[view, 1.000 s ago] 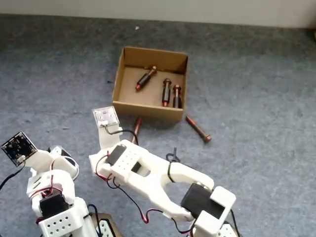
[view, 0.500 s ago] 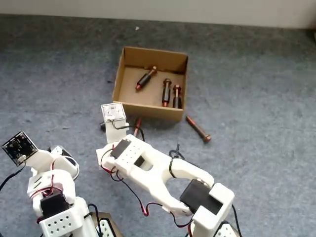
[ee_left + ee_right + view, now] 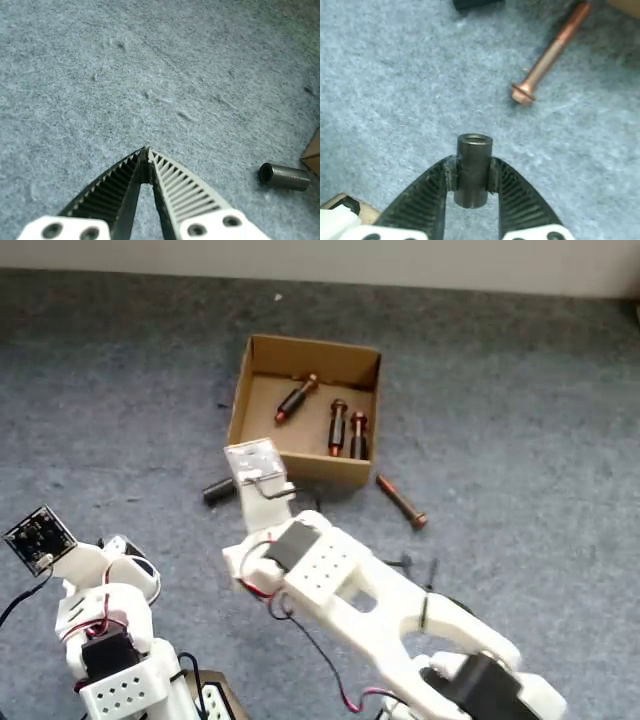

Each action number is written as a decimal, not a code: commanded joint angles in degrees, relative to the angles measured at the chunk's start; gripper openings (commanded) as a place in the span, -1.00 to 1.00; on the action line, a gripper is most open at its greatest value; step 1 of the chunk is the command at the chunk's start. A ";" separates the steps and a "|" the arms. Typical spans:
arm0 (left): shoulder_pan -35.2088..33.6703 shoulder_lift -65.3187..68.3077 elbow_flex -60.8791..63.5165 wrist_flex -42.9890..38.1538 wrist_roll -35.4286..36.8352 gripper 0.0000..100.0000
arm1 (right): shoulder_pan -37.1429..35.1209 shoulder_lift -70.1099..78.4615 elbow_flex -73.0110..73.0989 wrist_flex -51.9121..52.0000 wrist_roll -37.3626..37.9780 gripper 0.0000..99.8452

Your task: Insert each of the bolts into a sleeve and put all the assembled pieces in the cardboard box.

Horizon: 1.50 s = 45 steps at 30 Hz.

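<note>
We count three assembled pieces (image 3: 338,427), copper bolts in dark sleeves, already lying inside the brown square cardboard box (image 3: 243,390) at upper centre of the high view. Not yet done: a loose copper-coloured hex-head bolt (image 3: 402,501) lies on the grey carpet (image 3: 520,440) just off the box's lower right corner. A loose sleeve (image 3: 220,490), dark metal and cylindrical, lies near the box's lower left corner, not touching it.

The right gripper (image 3: 472,169) is clamped on a held sleeve (image 3: 474,145), same dark metal, open end facing the wrist camera. A second bolt (image 3: 550,52) lies on the carpet beyond it; we can't tell if it's the one by the box corner.

The left gripper (image 3: 146,151) is pinched closed on nothing, over bare carpet, and the left arm (image 3: 105,625) sits at lower left of the high view.

We judge three done, with one or two pairs left to join and box.
</note>
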 commanded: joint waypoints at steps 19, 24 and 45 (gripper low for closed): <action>7.69 -0.13 -6.99 -0.70 -40.26 -0.96 | 38.81 -45.58 32.13 -7.96 1.85 -0.99; 16.84 0.04 -9.63 -0.44 -44.75 -0.95 | 45.76 -47.87 40.04 -17.10 -2.73 -0.99; 36.79 67.21 -43.12 -0.79 -44.84 -0.95 | 54.02 -49.10 43.21 -22.46 -12.40 -0.99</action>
